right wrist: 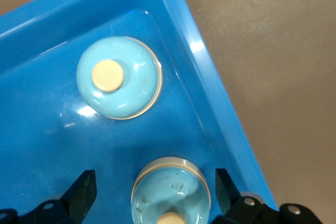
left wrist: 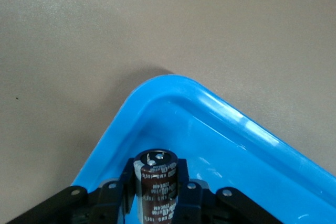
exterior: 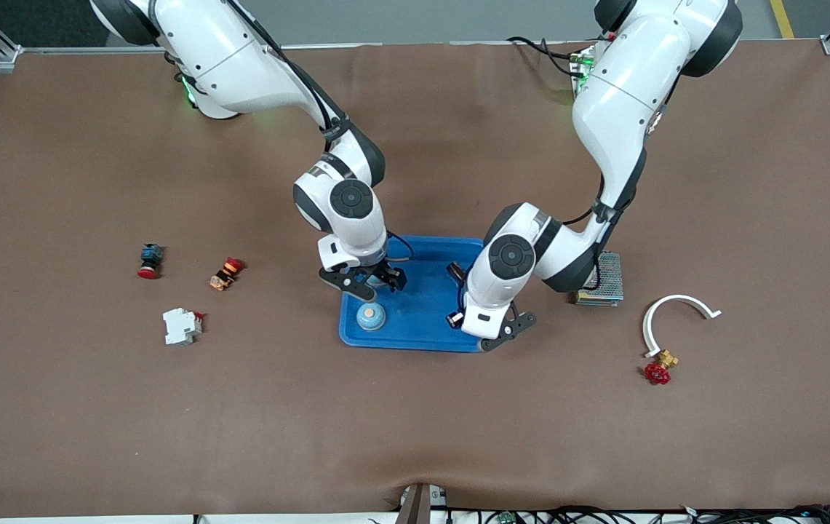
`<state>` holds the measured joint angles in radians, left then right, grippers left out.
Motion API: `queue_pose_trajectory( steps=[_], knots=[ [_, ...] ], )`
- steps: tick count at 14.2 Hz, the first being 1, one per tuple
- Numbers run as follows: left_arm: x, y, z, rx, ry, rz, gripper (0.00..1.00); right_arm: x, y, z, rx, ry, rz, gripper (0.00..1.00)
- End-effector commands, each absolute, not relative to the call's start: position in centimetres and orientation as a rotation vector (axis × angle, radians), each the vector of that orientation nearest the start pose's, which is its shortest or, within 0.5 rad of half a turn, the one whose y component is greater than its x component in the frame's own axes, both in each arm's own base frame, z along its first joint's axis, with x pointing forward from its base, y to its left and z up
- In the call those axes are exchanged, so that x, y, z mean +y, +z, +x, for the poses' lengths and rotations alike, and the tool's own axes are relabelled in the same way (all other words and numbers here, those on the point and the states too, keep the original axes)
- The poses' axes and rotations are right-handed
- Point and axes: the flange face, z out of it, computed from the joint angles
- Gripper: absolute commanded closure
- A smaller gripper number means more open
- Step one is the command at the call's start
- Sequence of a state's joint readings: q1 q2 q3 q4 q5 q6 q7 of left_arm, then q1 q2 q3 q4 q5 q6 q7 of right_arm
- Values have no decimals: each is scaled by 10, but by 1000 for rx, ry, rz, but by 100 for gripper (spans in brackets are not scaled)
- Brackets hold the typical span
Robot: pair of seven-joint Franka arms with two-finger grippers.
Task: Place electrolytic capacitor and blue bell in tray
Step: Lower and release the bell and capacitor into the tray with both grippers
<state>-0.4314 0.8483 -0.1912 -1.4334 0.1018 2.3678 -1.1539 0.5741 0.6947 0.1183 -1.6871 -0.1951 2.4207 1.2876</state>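
The blue bell (exterior: 370, 316) sits in the tray (exterior: 422, 331), near the corner closest to the front camera, at the right arm's end. A second bell (right wrist: 170, 192) lies between the right gripper's (exterior: 371, 280) spread fingers, apparently about to be grasped. The left gripper (exterior: 474, 320) hangs over the tray, pinching the electrolytic capacitor (left wrist: 156, 182) upright, likely to set it down.
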Motion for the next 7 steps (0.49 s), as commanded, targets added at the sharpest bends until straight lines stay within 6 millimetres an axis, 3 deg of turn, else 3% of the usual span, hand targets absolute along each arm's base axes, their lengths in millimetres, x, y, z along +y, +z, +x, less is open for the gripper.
queue_pose_trajectory(
  steps=[1,3,4,7],
  knots=[
    [-409,203,618,-870,-71,-3141,81,433,231,548,739,-124,-3107,0],
    [-409,204,618,-870,-73,-3142,32,428,246,558,695,-88,-3152,0],
    [-409,205,618,-863,-79,-3142,0,421,253,565,683,-75,-3169,0],
    [-408,215,621,-850,-113,-3142,0,389,279,590,575,-55,-3206,0]
  ],
)
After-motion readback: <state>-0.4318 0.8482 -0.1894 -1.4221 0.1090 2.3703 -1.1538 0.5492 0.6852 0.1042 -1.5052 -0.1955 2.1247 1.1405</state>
